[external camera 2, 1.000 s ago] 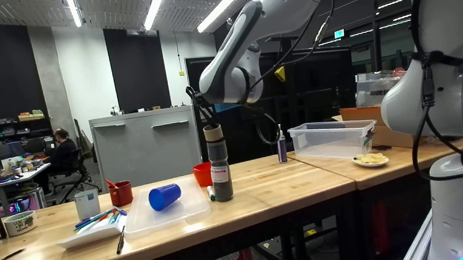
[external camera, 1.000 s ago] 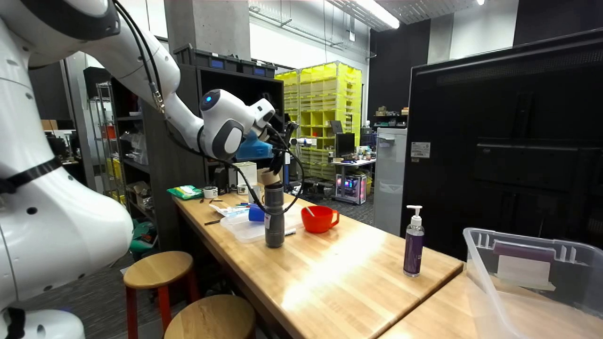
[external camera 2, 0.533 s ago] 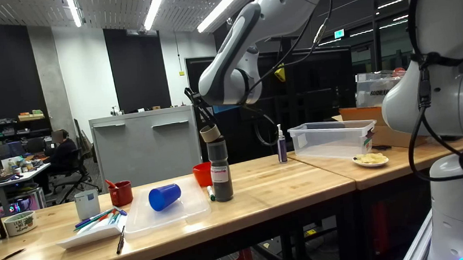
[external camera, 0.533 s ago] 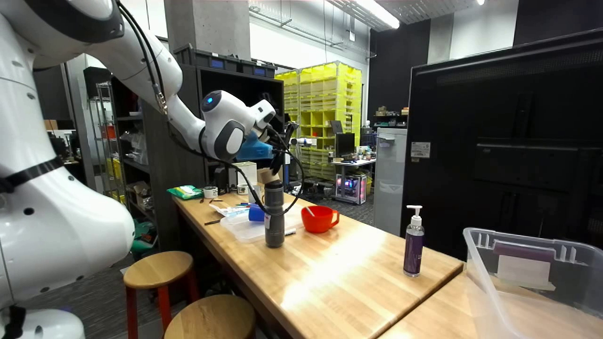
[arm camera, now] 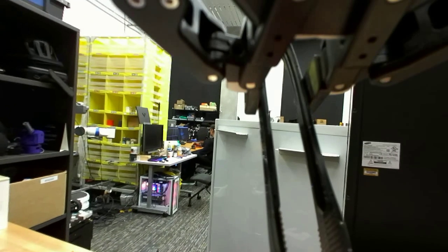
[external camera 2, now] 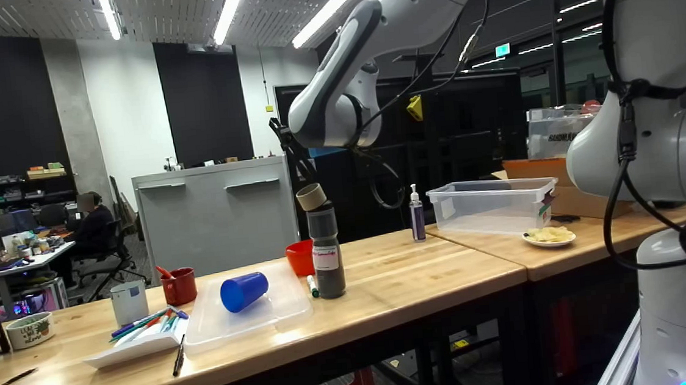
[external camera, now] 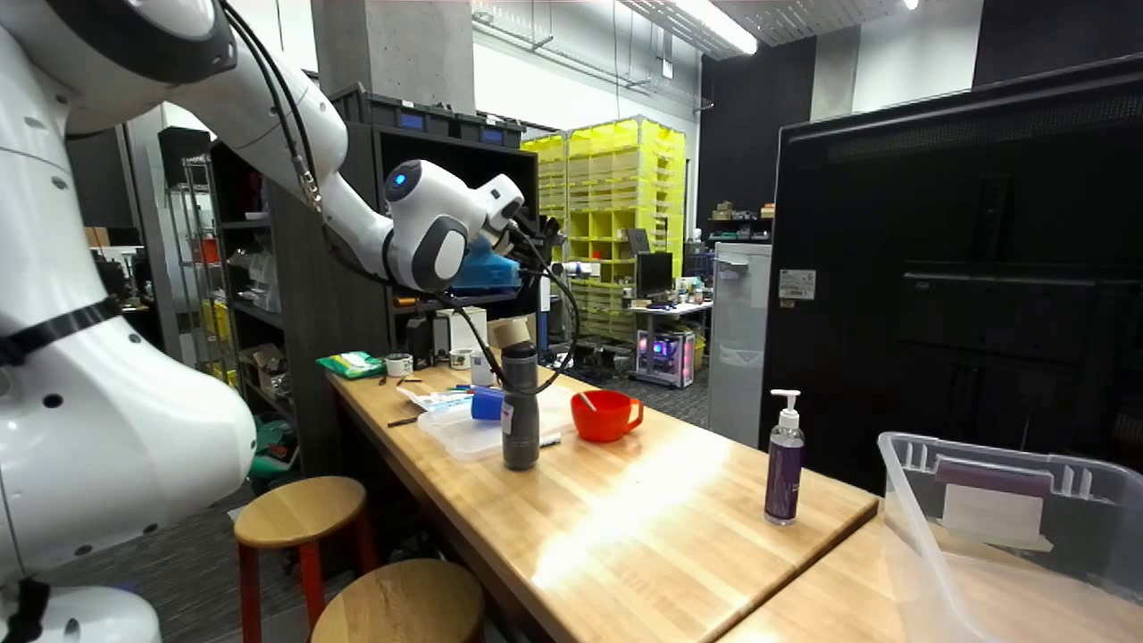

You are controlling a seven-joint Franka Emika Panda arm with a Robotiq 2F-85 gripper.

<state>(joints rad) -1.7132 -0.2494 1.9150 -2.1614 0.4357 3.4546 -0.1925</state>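
A pair of black tongs point(external camera 2: 297, 156) slants downward from my gripper point(arm camera: 284, 99), which is shut on them. In the wrist view the two tong arms point(arm camera: 311, 150) run down between my fingers, spread a little apart, with nothing visible between them. Below, a grey bottle point(external camera 2: 326, 243) with a white label stands upright on the table in both exterior views. A tan cardboard ring point(external camera 2: 311, 197) leans tilted on the bottle's top. The tong tips hang just above the ring; whether they touch it I cannot tell. In the exterior views the wrist partly hides my gripper.
Near the bottle stand a red bowl point(external camera: 605, 416) and a clear lid point(external camera 2: 213, 331) with a blue cup point(external camera 2: 242, 292) lying on it. Farther along the table are a dark red mug point(external camera 2: 180, 286), a purple pump bottle point(external camera: 784, 473) and a clear bin point(external camera 2: 491, 211).
The ring sat nearly level on the bottle, with the tong tips at it; now it leans to one side. My gripper and the tongs have risen away. The bottle has stayed in place.
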